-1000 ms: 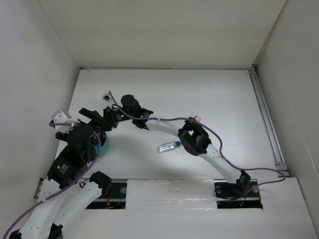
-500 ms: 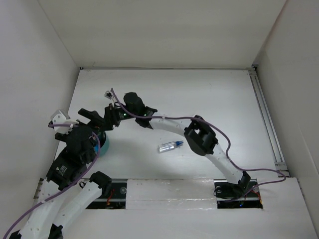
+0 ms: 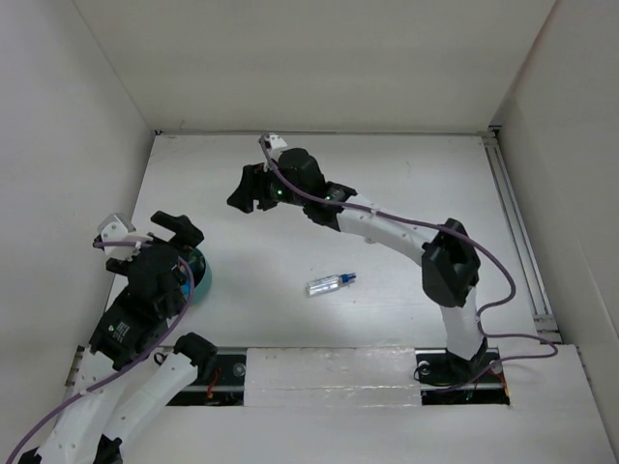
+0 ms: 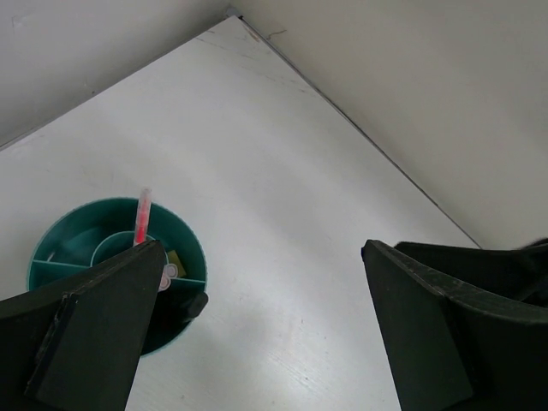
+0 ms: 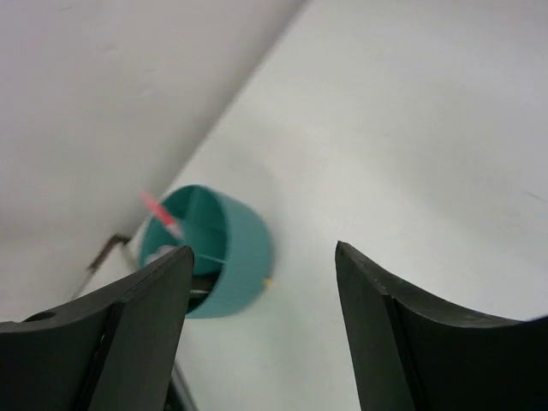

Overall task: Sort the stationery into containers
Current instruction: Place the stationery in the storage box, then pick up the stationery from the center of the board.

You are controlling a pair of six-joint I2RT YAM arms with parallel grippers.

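Stretching far across the table point(image 3: 416, 184), right tool point(image 3: 244, 193) gapes empty; left tool point(image 3: 147, 244) wide.

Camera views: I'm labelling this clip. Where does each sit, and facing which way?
Top external: above and behind, looking down on the table; left arm and right arm show.
Left wrist: on the left arm, looking down past the open left gripper at the teal cup.
Right wrist: on the right arm, looking slantwise past the open right gripper at the cup.
Shared: both wrist views show the cup.
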